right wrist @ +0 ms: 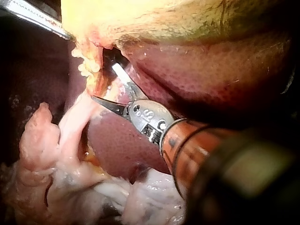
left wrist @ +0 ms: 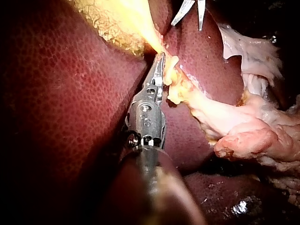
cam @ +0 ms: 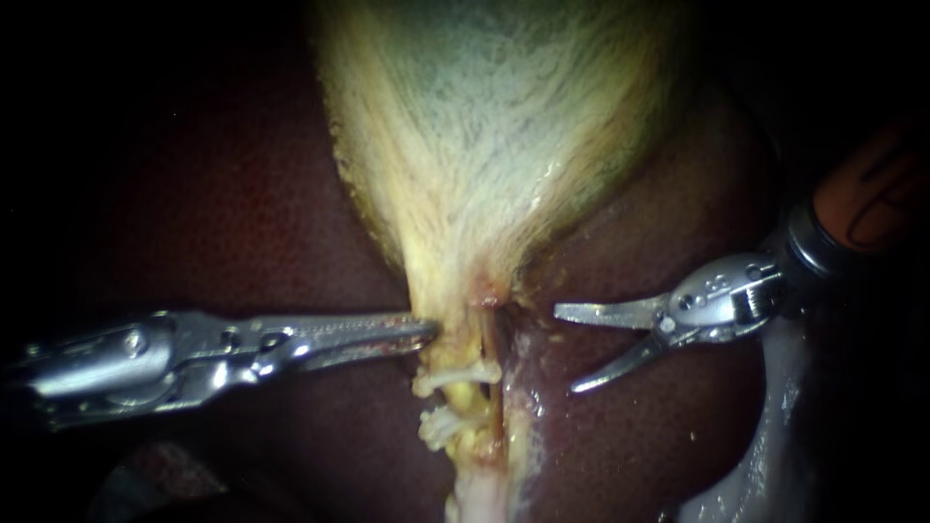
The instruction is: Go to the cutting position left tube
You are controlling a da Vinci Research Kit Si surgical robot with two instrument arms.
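open blades wait beside the stalk: the right instrument [cam: 572, 349] holds its hand wide open and empty, just right of the left tube [cam: 472, 392] below the gallbladder [cam: 484, 145]. the left instrument [cam: 424, 332] has its hand closed at the neck. a careless advance could nick the liver [cam: 630, 436] or the neighbouring tube [cam: 496, 387]. two instruments, two tubes, one gallbladder.
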